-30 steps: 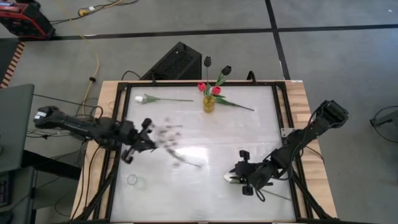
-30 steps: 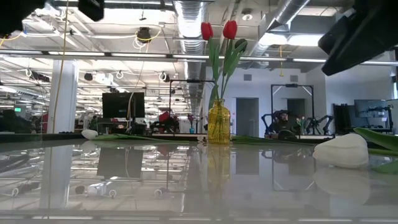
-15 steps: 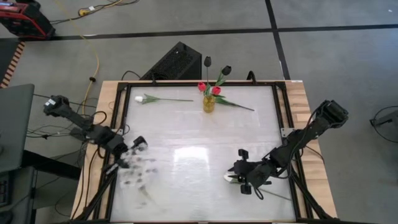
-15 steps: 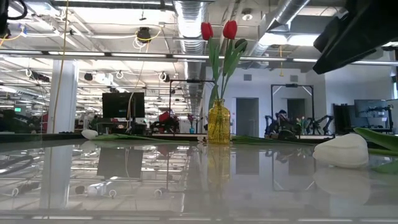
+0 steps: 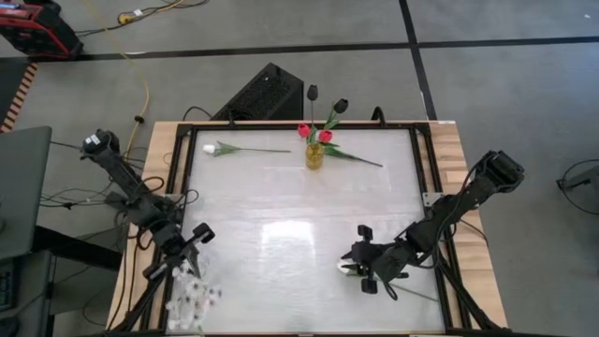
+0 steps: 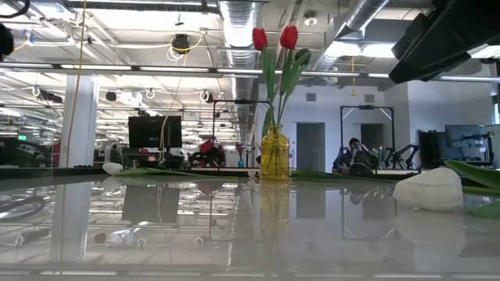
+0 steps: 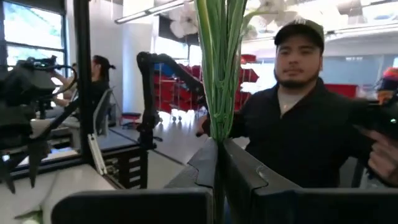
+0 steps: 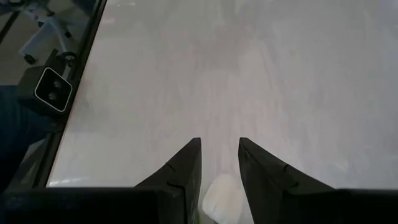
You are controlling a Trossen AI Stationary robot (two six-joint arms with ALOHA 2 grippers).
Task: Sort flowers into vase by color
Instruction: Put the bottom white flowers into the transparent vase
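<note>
My left gripper (image 5: 192, 240) is over the table's near-left corner, shut on the spray of tiny white blossoms (image 5: 192, 296). My right gripper (image 5: 351, 266) hovers open over a white tulip bud (image 8: 221, 194) that lies on the table near the right side (image 6: 428, 190). The low view shows that arm well above the bud. The yellow vase (image 5: 315, 156) stands at the far edge with two red tulips (image 6: 271, 37) in it. Two black buds (image 5: 340, 106) show above it. Another white tulip (image 5: 211, 148) lies on its side at the far left. My left gripper pinches the spray's bundle of green stems (image 7: 217, 127) between its two fingers. The fingers point toward the table's near edge. The stems run on past the fingertips to the blossoms (image 7: 264, 9) at the free end. The spray is lifted clear of the table.
A green stem with leaves (image 5: 356, 157) lies on the table right of the vase. A person (image 7: 305, 124) stands just beyond the near-left corner, close to the spray. The wide glossy middle of the table (image 5: 299, 215) holds nothing.
My left gripper has swung from the table's middle left toward the near-left corner, turning until its fingers point at the near edge. It has carried the spray along, which now hangs out over that corner.
</note>
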